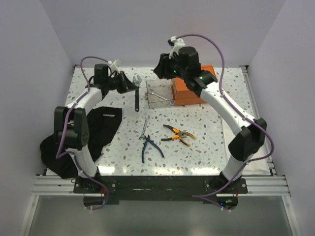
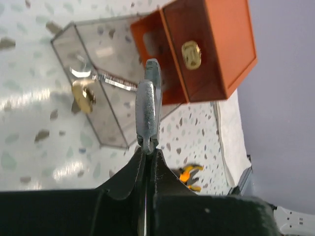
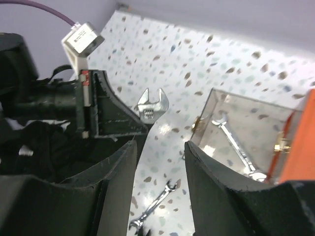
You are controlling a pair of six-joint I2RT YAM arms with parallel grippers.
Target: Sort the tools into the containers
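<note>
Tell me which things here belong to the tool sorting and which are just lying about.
Belong to the job: orange box, clear box, black bag, adjustable wrench, spanner inside the clear box, loose spanner, blue pliers, orange pliers.
Just lying about: white sheet on the right.

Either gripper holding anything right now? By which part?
Left gripper is shut on the adjustable wrench, pinching it just below the silver head, which sticks out past the fingertips. Right gripper is open and holds nothing.
</note>
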